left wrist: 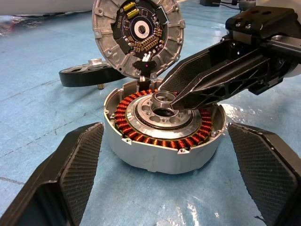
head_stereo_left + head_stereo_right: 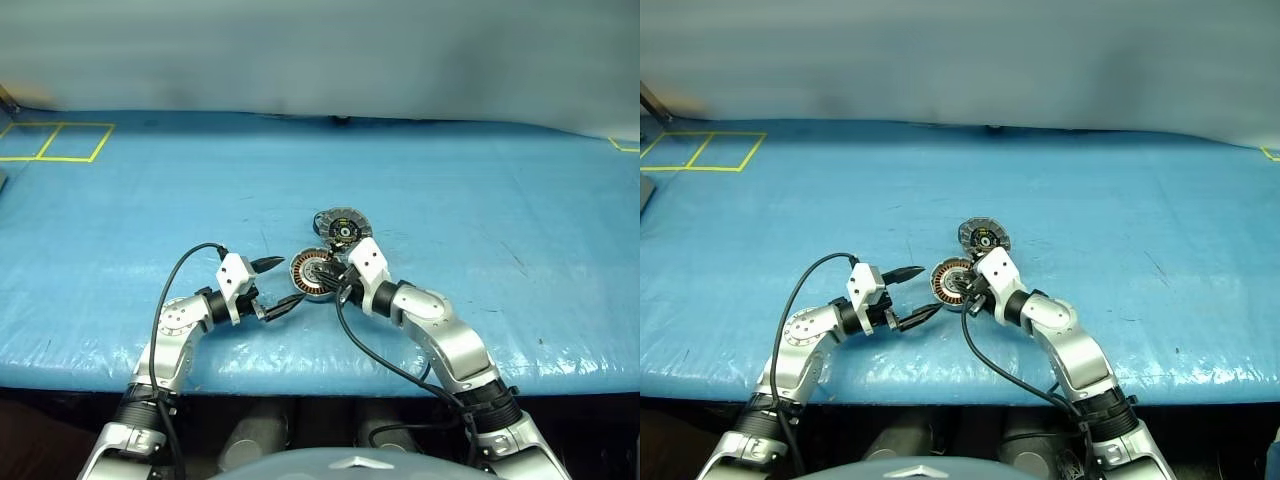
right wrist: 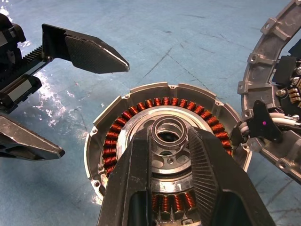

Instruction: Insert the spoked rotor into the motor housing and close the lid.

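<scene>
The motor housing (image 2: 312,276) is a short silver can with copper windings (image 1: 141,136), lying on the blue table. My right gripper (image 3: 168,136) reaches over it from the right, its fingers (image 1: 221,70) holding a small metal ring over the pale centre hub (image 1: 162,101). Just left of the housing, my left gripper (image 2: 286,282) is open, with its fingers (image 1: 75,160) apart and not touching the can. The lid (image 2: 342,228) stands tilted up behind the housing, its circuit face toward me. A flat black rotor (image 1: 80,76) lies on the table behind the housing, beside the lid.
A blue sheet (image 2: 500,200) covers the table, whose front edge (image 2: 320,385) runs just below my arms. Yellow tape squares (image 2: 60,140) mark the far left corner. A grey wall (image 2: 320,50) closes off the back.
</scene>
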